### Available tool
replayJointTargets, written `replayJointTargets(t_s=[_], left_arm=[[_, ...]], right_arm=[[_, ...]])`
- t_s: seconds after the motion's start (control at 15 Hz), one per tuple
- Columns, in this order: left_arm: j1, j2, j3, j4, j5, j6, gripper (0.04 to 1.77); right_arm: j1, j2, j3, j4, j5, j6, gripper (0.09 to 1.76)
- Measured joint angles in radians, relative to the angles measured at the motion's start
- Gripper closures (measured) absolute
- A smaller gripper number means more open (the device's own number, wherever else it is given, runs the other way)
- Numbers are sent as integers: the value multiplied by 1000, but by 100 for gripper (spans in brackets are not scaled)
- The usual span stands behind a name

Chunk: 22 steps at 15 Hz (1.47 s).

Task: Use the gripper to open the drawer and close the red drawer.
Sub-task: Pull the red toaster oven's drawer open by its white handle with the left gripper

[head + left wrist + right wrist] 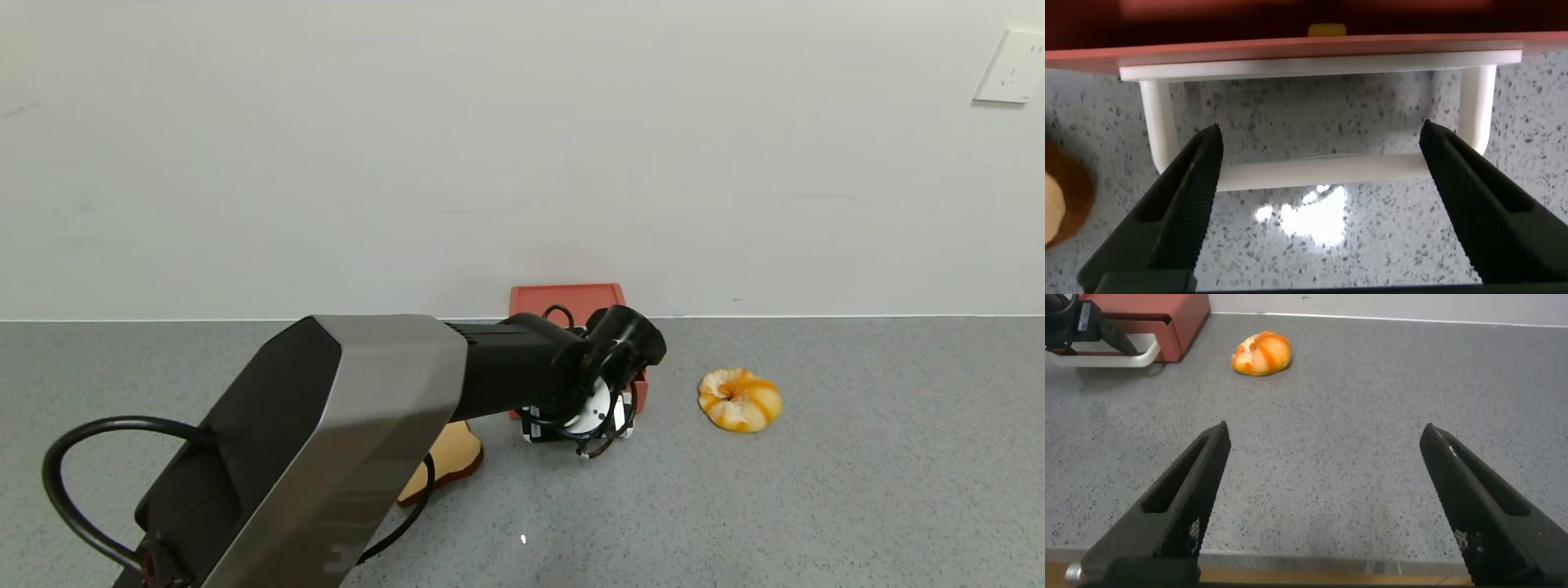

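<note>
The red drawer (pixel 567 298) stands against the back wall, half hidden by my left arm. In the left wrist view its salmon front (pixel 1290 45) fills the far edge, with the white loop handle (pixel 1323 170) jutting towards me. My left gripper (pixel 1320 129) is open right at the handle. The handle's crossbar runs across the gap between the two dark fingers (pixel 1192 188), which are not clamped on it. In the head view this gripper (pixel 608 429) hangs at the drawer's front. My right gripper (pixel 1324 430) is open and empty, well above the table near its front edge.
A bread slice (pixel 453 461) lies left of the drawer, partly under my left arm. An orange-and-white round bun (pixel 739 398) lies to the drawer's right and also shows in the right wrist view (pixel 1261 354). The wall runs just behind the drawer.
</note>
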Motion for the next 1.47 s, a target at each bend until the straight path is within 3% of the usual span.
replayJointTargets(t_s=[0.33,0.6,1.47], left_arm=[[-18,-9,1,61,-7,-30,9],[-26,-25,6,110,-51,-94,9],[-78,-35,35,208,-50,-170,9]], right_arm=[[0,0,0,0,0,0,14],[0,0,0,0,0,0,14],[0,0,0,0,0,0,14]])
